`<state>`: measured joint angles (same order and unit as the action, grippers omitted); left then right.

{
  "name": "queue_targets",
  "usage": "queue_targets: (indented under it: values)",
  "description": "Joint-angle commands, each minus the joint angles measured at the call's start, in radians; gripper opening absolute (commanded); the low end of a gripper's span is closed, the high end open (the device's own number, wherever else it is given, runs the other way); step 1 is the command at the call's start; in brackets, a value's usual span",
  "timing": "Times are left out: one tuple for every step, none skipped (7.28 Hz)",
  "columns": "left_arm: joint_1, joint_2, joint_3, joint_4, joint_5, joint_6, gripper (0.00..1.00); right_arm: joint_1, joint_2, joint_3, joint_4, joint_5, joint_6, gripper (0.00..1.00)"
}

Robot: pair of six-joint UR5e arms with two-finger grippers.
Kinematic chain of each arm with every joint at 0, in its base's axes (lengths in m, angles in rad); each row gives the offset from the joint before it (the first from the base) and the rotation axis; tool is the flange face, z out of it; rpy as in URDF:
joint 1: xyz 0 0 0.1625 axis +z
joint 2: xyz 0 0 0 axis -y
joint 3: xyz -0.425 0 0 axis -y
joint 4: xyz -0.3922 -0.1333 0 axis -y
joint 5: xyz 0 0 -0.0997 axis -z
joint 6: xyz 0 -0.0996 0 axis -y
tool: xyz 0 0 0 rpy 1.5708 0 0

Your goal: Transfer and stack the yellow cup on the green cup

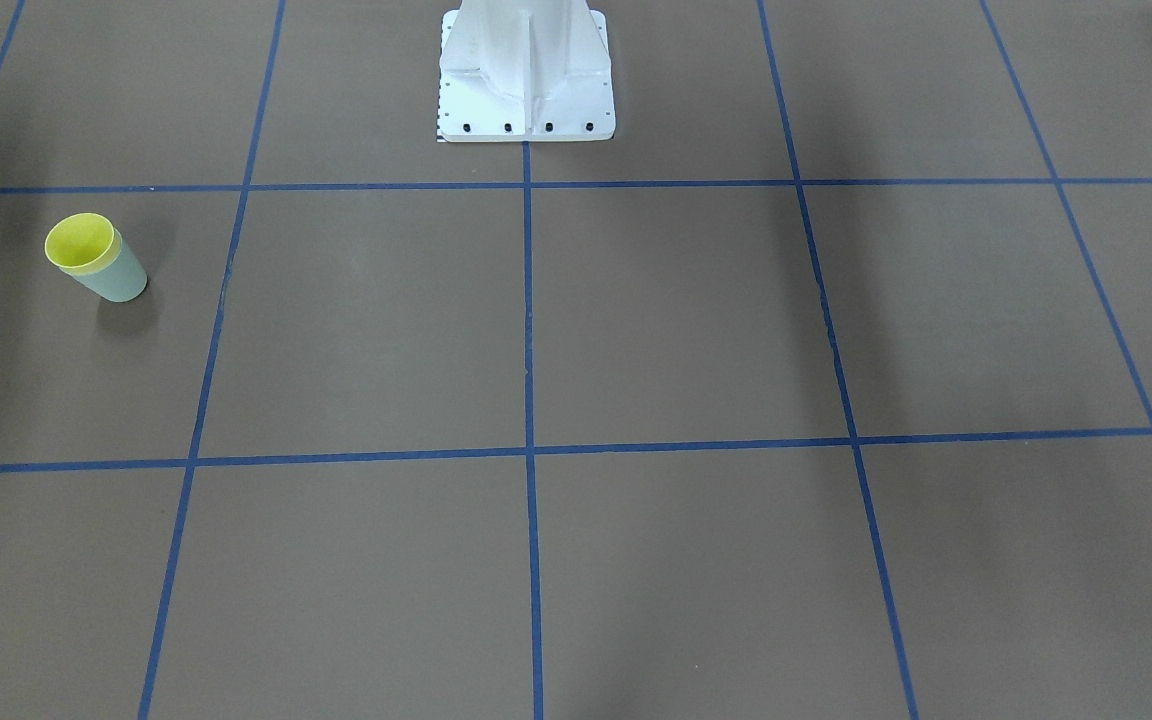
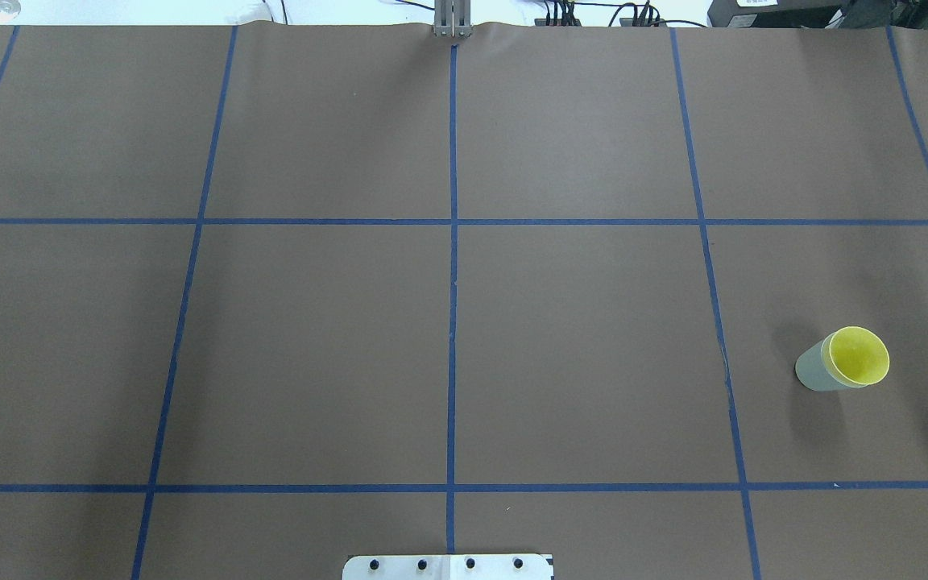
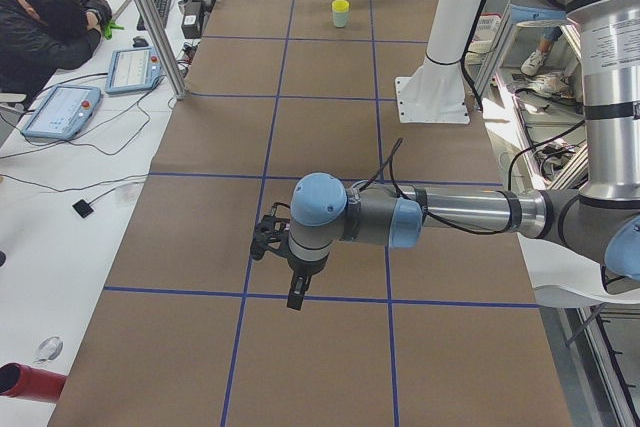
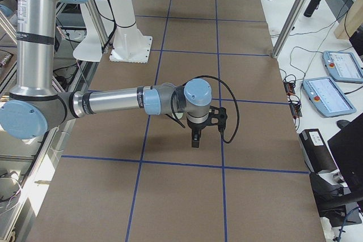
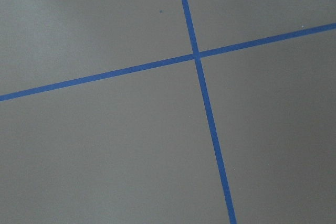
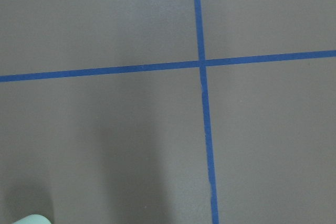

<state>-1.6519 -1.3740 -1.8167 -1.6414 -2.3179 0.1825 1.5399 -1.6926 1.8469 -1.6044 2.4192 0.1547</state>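
Yellow cup: the yellow cup (image 1: 81,243) sits nested inside the green cup (image 1: 122,281), so only its rim band and inside show above the green rim.
Green cup: stands upright on the surface (image 1: 636,330) with its mouth up, carrying the yellow one.
Where the pair is: on the robot's right, in the middle row of squares and the outer square on that side. It stands clear of the blue tape lines (image 1: 528,300) and well apart from the white base (image 1: 526,80).
Same pair from above: the yellow cup (image 2: 859,355) fills the mouth of the green cup (image 2: 812,371), and nothing else touches them.
Left arm: the left arm (image 3: 450,212) reaches out level over the surface with its wrist turned down, near a tape crossing and far from the cups.
Left jaws: they point down above the surface, and I cannot tell whether they are apart or together.
Right arm: the right arm (image 4: 113,101) also stretches out level, wrist down, above the surface.
Right jaws: seen only from the side, so I cannot tell how they stand.
Wrist views: each shows surface and a tape crossing, and the right one also shows part of the green cup.
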Motion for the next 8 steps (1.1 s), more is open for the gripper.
queue_targets:
  values:
    - [0.0,-0.004,0.002,0.0,0.0,0.0,1.0,0.003,-0.006,-0.006,0.003,0.009,-0.079,1.0]
    - [0.0,-0.004,0.004,0.0,0.0,0.0,1.0,0.003,-0.007,-0.006,0.003,0.011,-0.078,1.0]
    - [0.001,-0.005,0.005,0.0,0.0,0.0,1.0,0.003,-0.007,-0.006,0.003,0.006,-0.078,1.0]
    - [0.0,-0.005,0.005,0.0,0.0,0.0,1.0,0.003,-0.007,-0.006,0.003,0.001,-0.077,1.0]
    - [0.0,-0.005,0.007,0.0,0.0,0.002,1.0,0.003,-0.007,-0.006,0.003,0.001,-0.075,1.0]
    - [0.001,-0.008,0.01,0.0,0.002,0.003,1.0,0.003,-0.007,-0.006,0.004,0.001,-0.072,1.0]
    - [0.001,-0.008,0.011,-0.002,0.002,0.003,1.0,0.003,-0.007,-0.005,0.003,0.001,-0.072,1.0]
    - [0.0,-0.008,0.011,-0.002,0.003,0.005,1.0,0.003,-0.007,-0.006,0.003,0.0,-0.069,1.0]
